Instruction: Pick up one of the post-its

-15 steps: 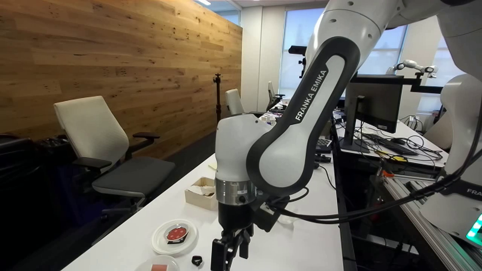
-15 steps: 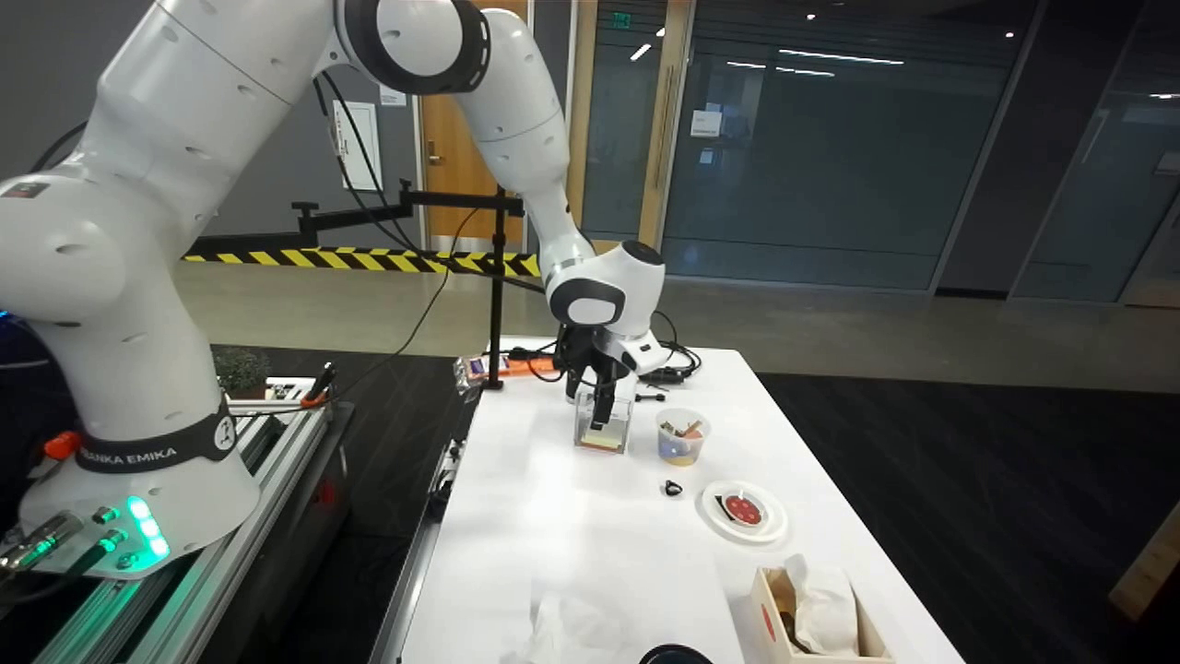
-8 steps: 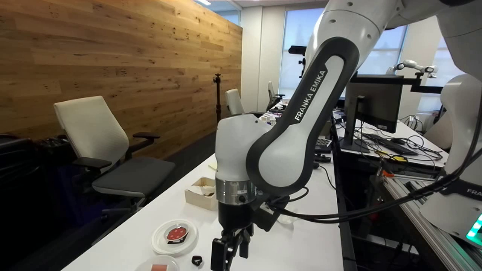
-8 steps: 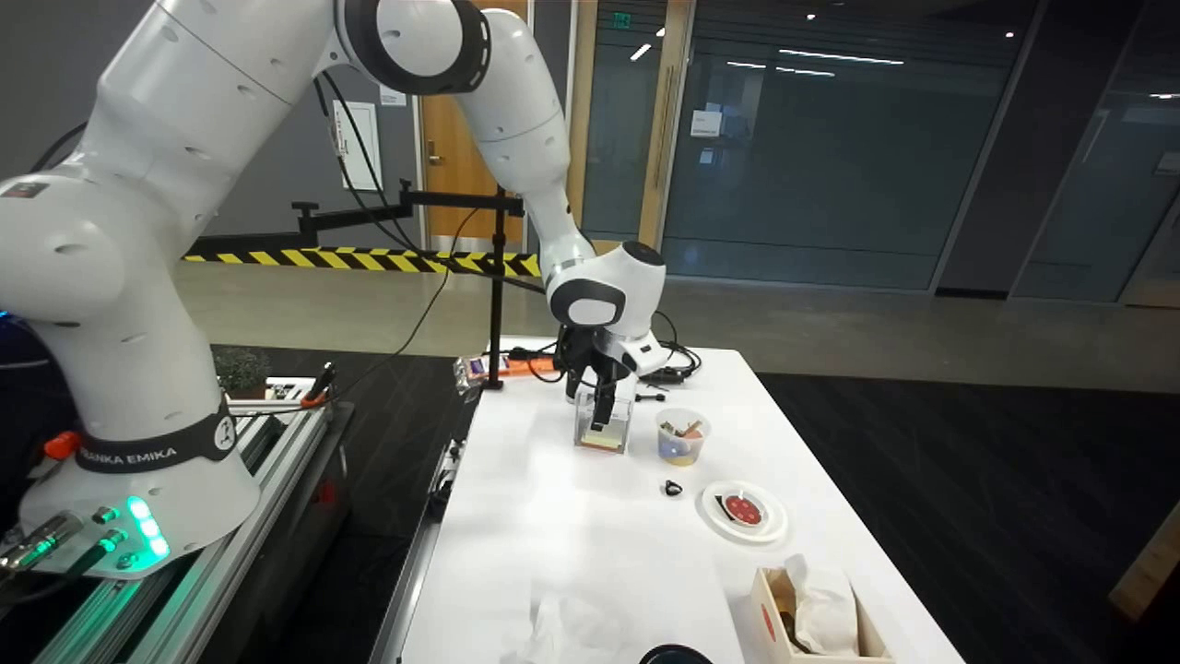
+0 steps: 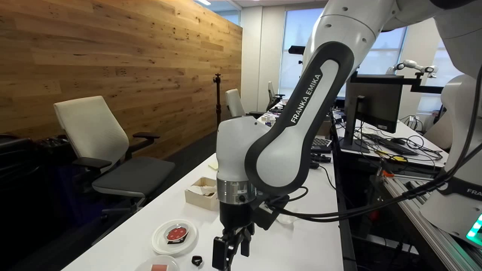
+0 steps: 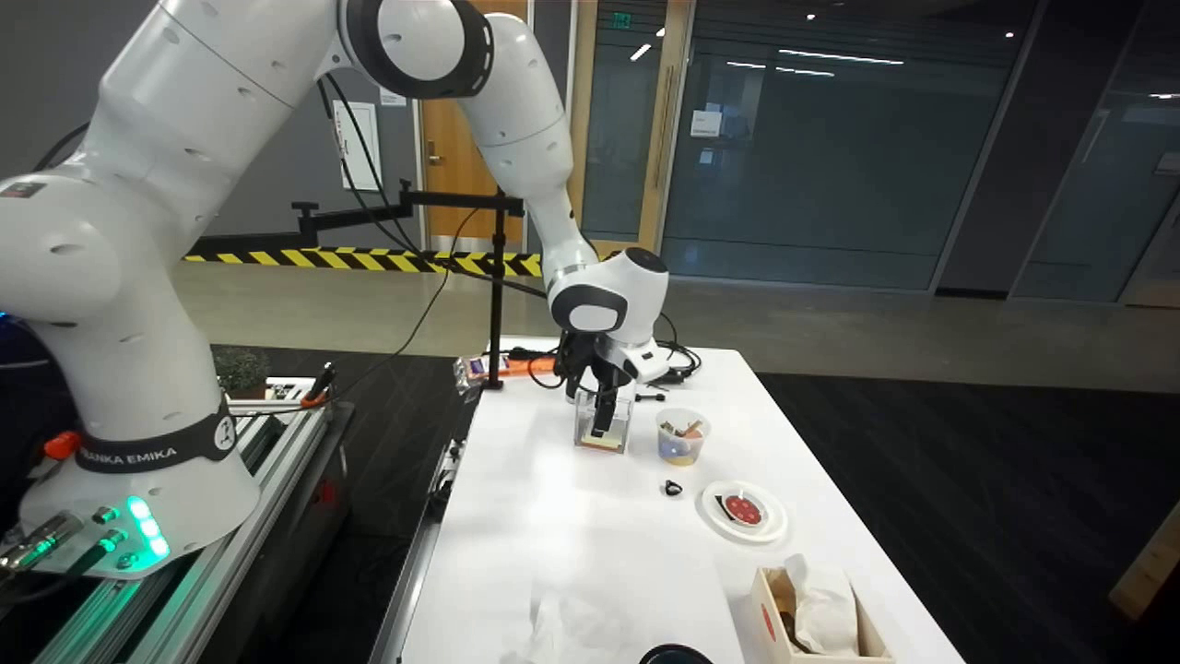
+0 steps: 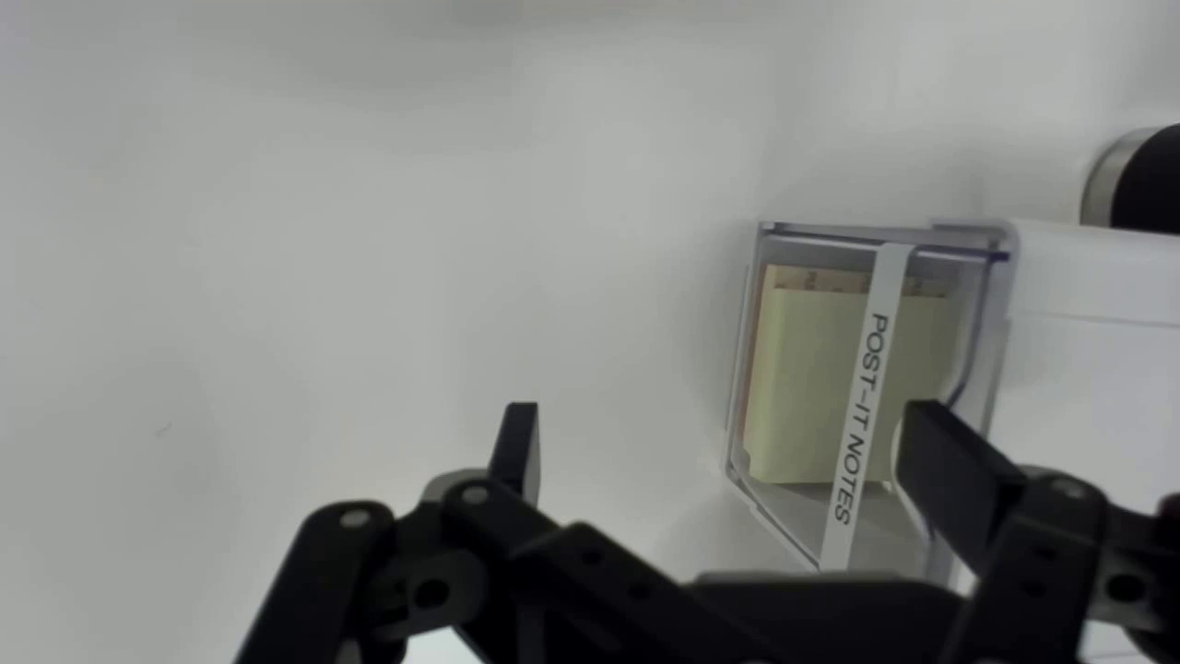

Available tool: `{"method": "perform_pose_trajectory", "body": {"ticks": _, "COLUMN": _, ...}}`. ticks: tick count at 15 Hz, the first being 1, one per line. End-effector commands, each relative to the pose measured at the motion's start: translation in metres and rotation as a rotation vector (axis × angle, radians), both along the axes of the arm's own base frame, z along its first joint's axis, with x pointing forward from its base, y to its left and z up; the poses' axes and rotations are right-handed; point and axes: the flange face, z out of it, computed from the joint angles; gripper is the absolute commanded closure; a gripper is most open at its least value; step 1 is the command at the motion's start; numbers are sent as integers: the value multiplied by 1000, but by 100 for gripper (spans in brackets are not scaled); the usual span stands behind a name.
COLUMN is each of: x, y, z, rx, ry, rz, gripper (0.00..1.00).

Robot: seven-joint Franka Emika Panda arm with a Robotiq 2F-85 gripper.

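- Black, jointed two-finger gripper (image 7: 724, 443): fingers (image 7: 518, 443) apart, nothing held.
- Pale-yellow paper post-its (image 7: 807, 387): inside a clear, squarish plastic box (image 7: 998, 277), off-centre, nearer one fingertip.
- Advised: centre fingers over post-its, narrow, then lower between walls.
- Likely obstacles: box walls; white label strip (image 7: 865, 415).
- Near fingers, beside box: round translucent plastic tub (image 6: 679, 452).

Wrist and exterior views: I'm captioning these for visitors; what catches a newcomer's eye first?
Probably the white robot arm, large in both exterior views, bent over the white table. In the wrist view, likely the clear box right of center, with yellow notes inside and a label reading POST-IT NOTES. The open end effector shows at the bottom.
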Motion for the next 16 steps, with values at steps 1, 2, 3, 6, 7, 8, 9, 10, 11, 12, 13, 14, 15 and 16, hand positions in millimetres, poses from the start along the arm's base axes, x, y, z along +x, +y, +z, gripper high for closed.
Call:
{"method": "perform_pose_trajectory", "body": {"ticks": 1, "x": 3, "y": 3, "z": 0, "rx": 8, "ry": 3, "rz": 1, "gripper": 0}}
{"method": "perform_pose_trajectory", "body": {"ticks": 2, "x": 4, "y": 4, "z": 0, "rx": 7, "ry": 3, "rz": 3, "gripper": 0}}
{"method": "perform_pose_trajectory", "body": {"ticks": 3, "x": 4, "y": 5, "z": 0, "rx": 9, "ry": 3, "rz": 6, "gripper": 0}}
{"method": "perform_pose_trajectory", "body": {"ticks": 6, "x": 5, "y": 9, "z": 2, "rx": 9, "ry": 0, "rz": 12, "gripper": 0}}
{"method": "perform_pose_trajectory", "body": {"ticks": 7, "x": 6, "y": 10, "z": 4, "rx": 8, "ry": -4, "rz": 14, "gripper": 0}}
{"method": "perform_pose_trajectory", "body": {"ticks": 8, "x": 6, "y": 11, "z": 5, "rx": 8, "ry": -6, "rz": 16, "gripper": 0}}
{"method": "perform_pose_trajectory", "body": {"ticks": 9, "x": 7, "y": 12, "z": 5, "rx": 8, "ry": -6, "rz": 18, "gripper": 0}}
{"method": "perform_pose_trajectory", "body": {"ticks": 10, "x": 9, "y": 13, "z": 4, "rx": 11, "ry": -5, "rz": 19, "gripper": 0}}
{"method": "perform_pose_trajectory", "body": {"ticks": 11, "x": 9, "y": 13, "z": 3, "rx": 14, "ry": -1, "rz": 21, "gripper": 0}}
{"method": "perform_pose_trajectory", "body": {"ticks": 12, "x": 9, "y": 14, "z": 1, "rx": 16, "ry": 3, "rz": 22, "gripper": 0}}
{"method": "perform_pose_trajectory", "body": {"ticks": 13, "x": 10, "y": 14, "z": 0, "rx": 19, "ry": 6, "rz": 21, "gripper": 0}}
{"method": "perform_pose_trajectory", "body": {"ticks": 14, "x": 10, "y": 15, "z": -2, "rx": 21, "ry": 10, "rz": 22, "gripper": 0}}
{"method": "perform_pose_trajectory", "body": {"ticks": 15, "x": 10, "y": 16, "z": -3, "rx": 22, "ry": 14, "rz": 23, "gripper": 0}}
{"method": "perform_pose_trajectory", "body": {"ticks": 16, "x": 10, "y": 17, "z": -5, "rx": 25, "ry": 19, "rz": 24, "gripper": 0}}
